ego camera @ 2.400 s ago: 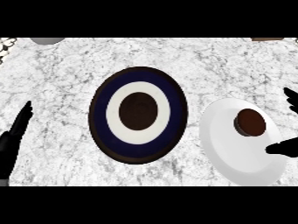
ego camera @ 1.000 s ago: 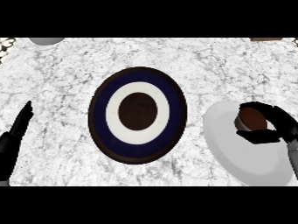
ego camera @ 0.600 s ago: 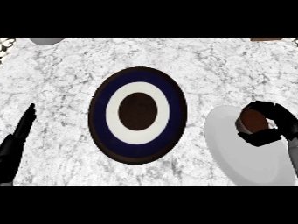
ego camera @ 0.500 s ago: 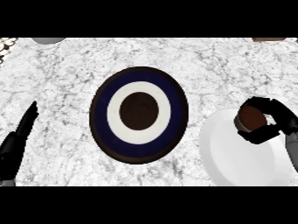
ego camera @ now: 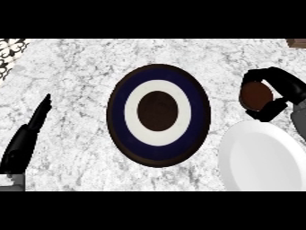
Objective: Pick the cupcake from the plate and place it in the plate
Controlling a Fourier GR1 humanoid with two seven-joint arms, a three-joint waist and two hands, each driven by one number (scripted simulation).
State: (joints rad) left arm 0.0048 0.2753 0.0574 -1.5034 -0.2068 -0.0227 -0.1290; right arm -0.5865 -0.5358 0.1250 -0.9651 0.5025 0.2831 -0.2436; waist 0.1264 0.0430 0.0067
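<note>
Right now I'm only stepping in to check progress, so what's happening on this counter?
The right hand has its fingers curled round the cupcake and holds it off the white plate, which now has nothing on it. The cupcake sits beyond that plate's far edge, to the right of the dark blue ringed plate, not yet over it. The left hand rests open at the view's left.

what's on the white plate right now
Nothing shows on the white plate; its visible surface is bare. The cupcake is off it, held in the right hand. The forearm is beside the plate's right edge.
</note>
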